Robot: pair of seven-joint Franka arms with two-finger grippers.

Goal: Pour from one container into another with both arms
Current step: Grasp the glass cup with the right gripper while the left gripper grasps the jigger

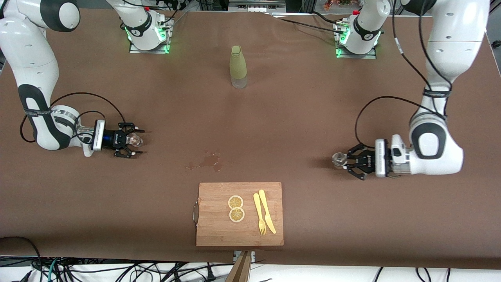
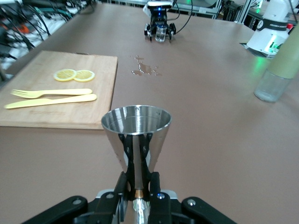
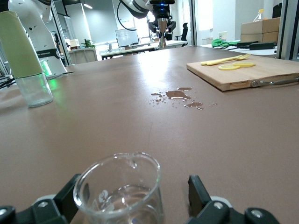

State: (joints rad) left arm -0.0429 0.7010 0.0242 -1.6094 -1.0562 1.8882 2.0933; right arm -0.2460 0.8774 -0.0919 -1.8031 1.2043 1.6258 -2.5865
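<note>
— Where is the small silvery steel hourglass jigger (image 2: 136,140) right now?

— In my left gripper (image 1: 346,160), which is clamped on its narrow waist. It stands upright, long axis vertical, mouth up, low over the brown counter (image 1: 297,102) at the left arm's end.

— And the tiny clear glass cup (image 3: 119,192)?

— At the right arm's end of the counter, sitting between the spread fingers of my right gripper (image 1: 135,143). I judge the fingers have not clamped it; there is a gap on at least one side. A little clear liquid lies in its thick base.

— So which way does one lie from the other?

— Well apart, straight along the counter's length, with a wet spill patch (image 1: 207,160) roughly midway between them. From the jigger's side the cup sits dead ahead, past that patch. Each vessel is by its own arm, so neither can pour until the two meet, probably over the middle, near the bamboo cutting board (image 1: 239,213).
</note>
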